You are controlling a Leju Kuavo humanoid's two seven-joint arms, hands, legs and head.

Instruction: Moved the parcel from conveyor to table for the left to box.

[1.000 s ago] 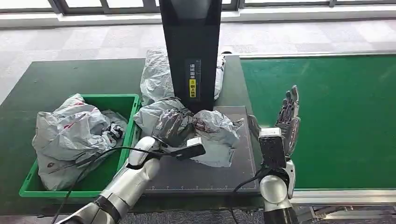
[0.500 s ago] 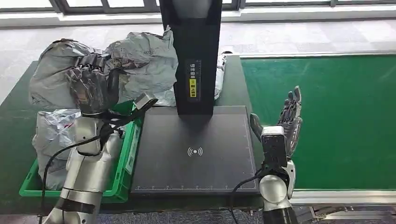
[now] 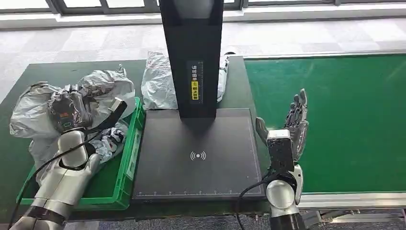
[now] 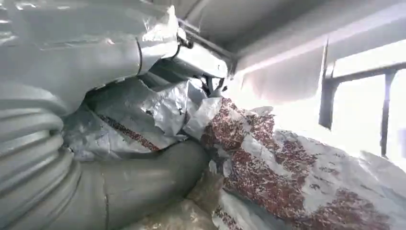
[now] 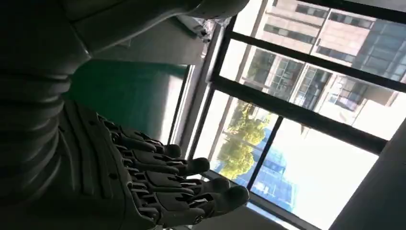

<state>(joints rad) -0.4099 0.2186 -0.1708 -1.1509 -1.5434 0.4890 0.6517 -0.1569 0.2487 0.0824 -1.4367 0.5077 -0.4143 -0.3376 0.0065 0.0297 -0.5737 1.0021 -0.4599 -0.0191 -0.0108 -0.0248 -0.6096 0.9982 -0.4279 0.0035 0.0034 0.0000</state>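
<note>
My left hand (image 3: 69, 112) grips a crumpled grey parcel bag (image 3: 103, 86) and holds it over the far left part of the green box (image 3: 130, 160). Close up in the left wrist view, the parcel (image 4: 287, 177) with reddish print lies pressed against my hand (image 4: 119, 191). Another grey parcel (image 3: 112, 140) lies in the box beneath it. My right hand (image 3: 294, 122) stands upright with fingers spread and nothing in it, at the left edge of the green conveyor (image 3: 340, 120). The right wrist view shows the same hand (image 5: 163, 177) with nothing in it.
A black scan pad (image 3: 198, 155) lies between the box and the conveyor, with a tall black post (image 3: 191, 57) at its far edge. One more grey parcel (image 3: 158, 86) sits behind the post. The dark green table (image 3: 57, 76) extends far left.
My left hand lifted the parcel off the scan pad, swung it up and left, and has now lowered it over the green box. The right hand has stayed still.
</note>
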